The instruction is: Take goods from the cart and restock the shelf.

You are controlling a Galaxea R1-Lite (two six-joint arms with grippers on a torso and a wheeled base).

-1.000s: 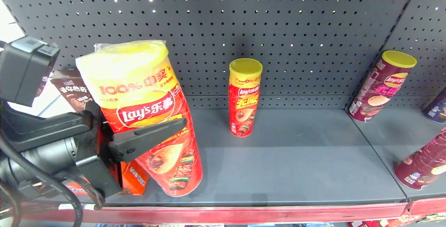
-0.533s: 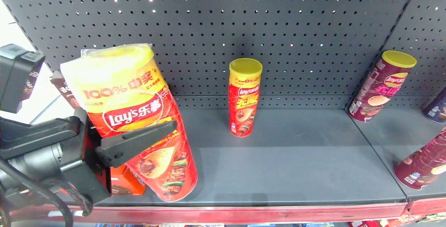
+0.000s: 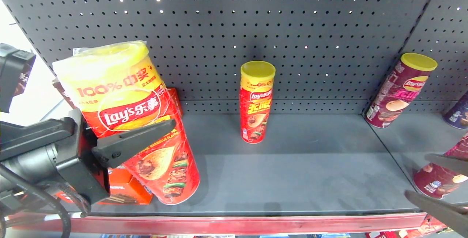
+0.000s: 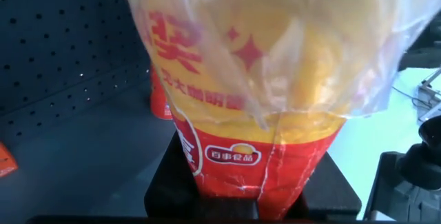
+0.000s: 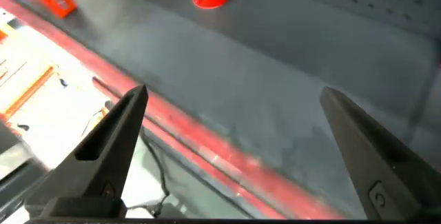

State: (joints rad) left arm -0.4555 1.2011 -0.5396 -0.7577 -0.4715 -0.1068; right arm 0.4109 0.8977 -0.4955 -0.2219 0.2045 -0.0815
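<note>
My left gripper [image 3: 142, 135] is shut on a big red chip can [image 3: 128, 110] with a yellow lid under clear wrap. The can is tilted, its base low over the front left of the dark grey shelf [image 3: 299, 172]. Whether it touches the shelf I cannot tell. In the left wrist view the can [image 4: 275, 114] rises from between the fingers [image 4: 331, 189]. My right gripper [image 5: 233, 93] stands open and empty just before the shelf's red front edge [image 5: 207, 145]. Its fingers [image 3: 444, 163] show at the lower right of the head view.
A small red can [image 3: 257, 102] stands upright at the back middle. A purple can [image 3: 400, 91] stands near the pegboard, and another purple can [image 3: 437, 179] stands upright at the right. An orange box [image 3: 126, 190] sits under the held can. The middle of the shelf is bare.
My left gripper has carried the big can to the left along the shelf front. The right gripper's fingers have come into the head view at the lower right.
</note>
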